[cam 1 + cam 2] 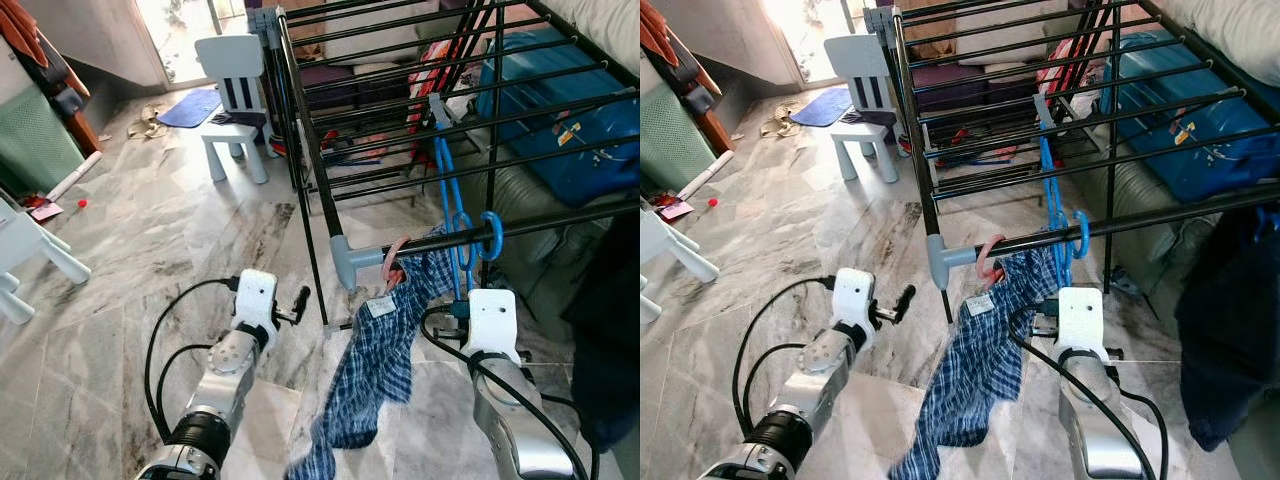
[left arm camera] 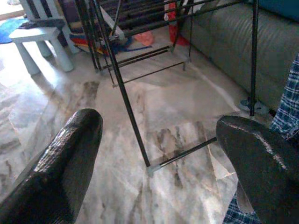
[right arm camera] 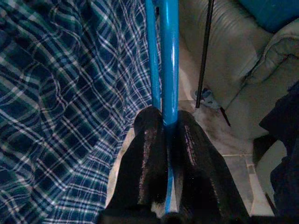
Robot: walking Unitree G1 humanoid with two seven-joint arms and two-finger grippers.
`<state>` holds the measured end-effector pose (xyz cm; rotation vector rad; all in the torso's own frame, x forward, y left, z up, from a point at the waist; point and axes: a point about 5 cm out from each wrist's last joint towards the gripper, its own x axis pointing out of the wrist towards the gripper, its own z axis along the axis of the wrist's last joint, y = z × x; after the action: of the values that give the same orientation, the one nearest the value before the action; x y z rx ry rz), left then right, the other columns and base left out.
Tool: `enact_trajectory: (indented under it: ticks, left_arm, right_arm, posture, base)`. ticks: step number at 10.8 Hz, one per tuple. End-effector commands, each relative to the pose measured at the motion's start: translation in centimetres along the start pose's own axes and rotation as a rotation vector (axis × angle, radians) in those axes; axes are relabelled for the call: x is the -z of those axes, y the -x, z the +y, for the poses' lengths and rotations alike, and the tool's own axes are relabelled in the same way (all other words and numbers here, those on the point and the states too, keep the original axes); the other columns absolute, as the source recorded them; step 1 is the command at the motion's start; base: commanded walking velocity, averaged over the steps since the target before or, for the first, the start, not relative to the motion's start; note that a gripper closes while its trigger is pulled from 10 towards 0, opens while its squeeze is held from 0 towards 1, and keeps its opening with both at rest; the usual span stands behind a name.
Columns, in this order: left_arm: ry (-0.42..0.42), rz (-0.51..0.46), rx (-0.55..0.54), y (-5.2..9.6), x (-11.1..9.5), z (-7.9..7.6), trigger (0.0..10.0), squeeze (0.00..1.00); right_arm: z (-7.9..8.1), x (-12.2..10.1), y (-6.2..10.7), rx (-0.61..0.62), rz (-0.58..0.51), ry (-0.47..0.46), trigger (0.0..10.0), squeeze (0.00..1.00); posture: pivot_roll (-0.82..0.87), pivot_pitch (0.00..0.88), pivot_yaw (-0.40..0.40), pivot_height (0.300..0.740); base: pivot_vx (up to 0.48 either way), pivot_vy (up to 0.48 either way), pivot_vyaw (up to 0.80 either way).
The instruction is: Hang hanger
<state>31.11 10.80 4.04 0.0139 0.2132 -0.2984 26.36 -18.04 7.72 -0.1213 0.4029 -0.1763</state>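
Observation:
A blue hanger (image 1: 447, 190) hangs by its hook (image 1: 490, 236) on the front rod (image 1: 560, 218) of a black drying rack. My right gripper (image 3: 169, 126) sits just below that rod and is shut on the hanger's blue bar (image 3: 169, 56). Beside it on the same rod, a blue plaid shirt (image 1: 380, 350) droops above the floor from a pink hanger (image 1: 397, 248). High over the marble floor, left of the rack's grey corner joint (image 1: 345, 258), my left gripper (image 2: 159, 135) is open and holds nothing.
A white child's chair (image 1: 232, 80) stands behind the rack's left end. A blue suitcase (image 1: 570, 110) lies on a grey sofa (image 1: 520, 190) beyond the rack. A dark garment (image 1: 610, 330) hangs at the right. A white stool (image 1: 20, 250) stands far left.

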Motion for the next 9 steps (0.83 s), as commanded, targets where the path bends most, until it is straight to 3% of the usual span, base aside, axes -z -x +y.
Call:
enact_trajectory:
  ticks: [1,4,5,7,9]
  left_arm:
    - [-0.006,0.002,-0.004,0.0,0.0,0.2,10.0,0.00]
    - [-0.003,0.004,-0.014,-0.1,-0.1,0.5,10.0,0.00]
    - [-0.002,0.003,-0.015,-0.1,-0.1,0.5,10.0,0.00]
    - [0.006,0.008,-0.020,0.0,0.1,0.6,10.0,0.00]
    - [0.005,0.016,-0.009,0.0,0.2,0.4,10.0,0.00]
  right_arm:
    - [-0.5,1.4,-0.2,0.032,0.097,-0.016,10.0,0.00]
    - [0.0,-4.7,-2.2,-0.010,0.052,-0.116,10.0,0.00]
    - [0.0,-4.9,-2.2,-0.012,0.054,-0.122,10.0,0.00]
    - [0.6,-9.9,-1.9,-0.057,-0.098,-0.144,10.0,0.00]
    - [1.1,-12.0,-1.3,-0.082,-0.079,-0.195,10.0,0.00]
  posture:
    - [-0.27,0.035,0.160,0.740]
    - [-0.24,0.022,0.154,0.740]
    - [-0.24,0.022,0.154,0.740]
    - [-0.23,0.019,0.155,0.740]
    - [-0.23,0.020,0.157,0.740]
  base:
    - [0.000,0.000,0.00]
    - [0.000,0.000,0.00]
    - [0.000,0.000,0.00]
    - [0.000,0.000,0.00]
    - [0.000,0.000,0.00]
